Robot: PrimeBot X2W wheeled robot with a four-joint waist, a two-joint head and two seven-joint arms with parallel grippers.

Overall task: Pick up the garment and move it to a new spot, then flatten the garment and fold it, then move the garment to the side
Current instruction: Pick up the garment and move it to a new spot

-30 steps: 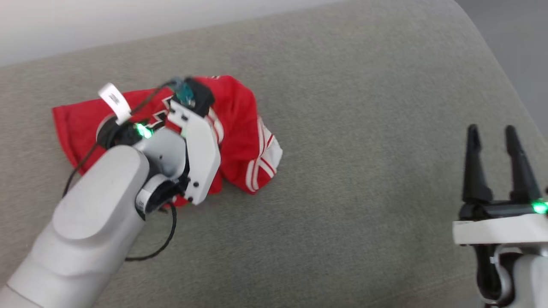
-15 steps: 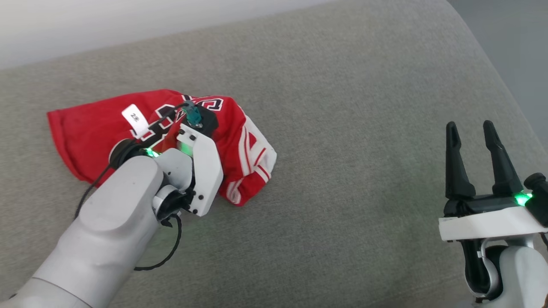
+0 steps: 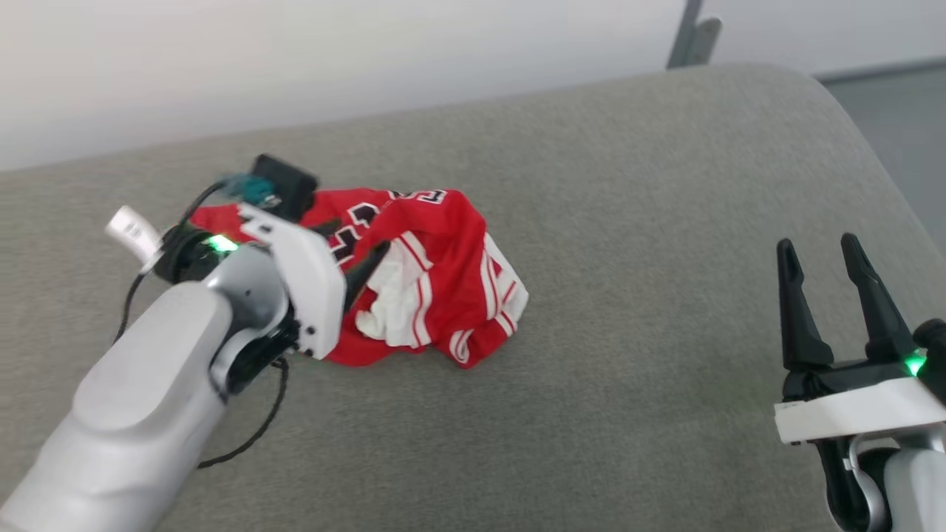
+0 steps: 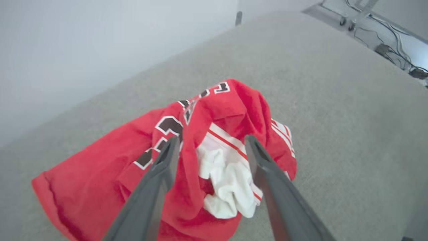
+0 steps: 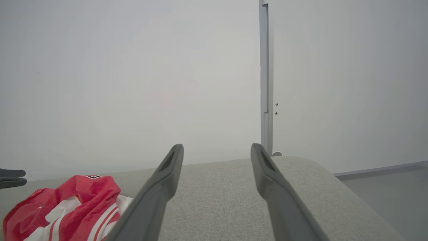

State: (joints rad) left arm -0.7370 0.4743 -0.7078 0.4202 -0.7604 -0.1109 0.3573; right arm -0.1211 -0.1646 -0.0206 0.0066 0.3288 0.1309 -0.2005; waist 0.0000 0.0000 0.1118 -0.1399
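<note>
Change: left gripper (image 4: 211,139) has spread its jaws and let go of the jersey (image 3: 436,295), now bunched tighter with white cloth showing.
Cushion (image 3: 628,222): one, grey woven upholstery, rounded corner.
Jersey: one, crumpled red knit on the cushion's left half; long axis left-right, striped trim rightward.
Grippers: two; right gripper (image 3: 817,244) spread, empty, well apart.

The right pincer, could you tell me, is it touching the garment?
Apart. Head view shows wide grey cushion between the right pincer and the garment.

Lab: grey padded table (image 3: 591,369), floor cables (image 4: 398,57)
</note>
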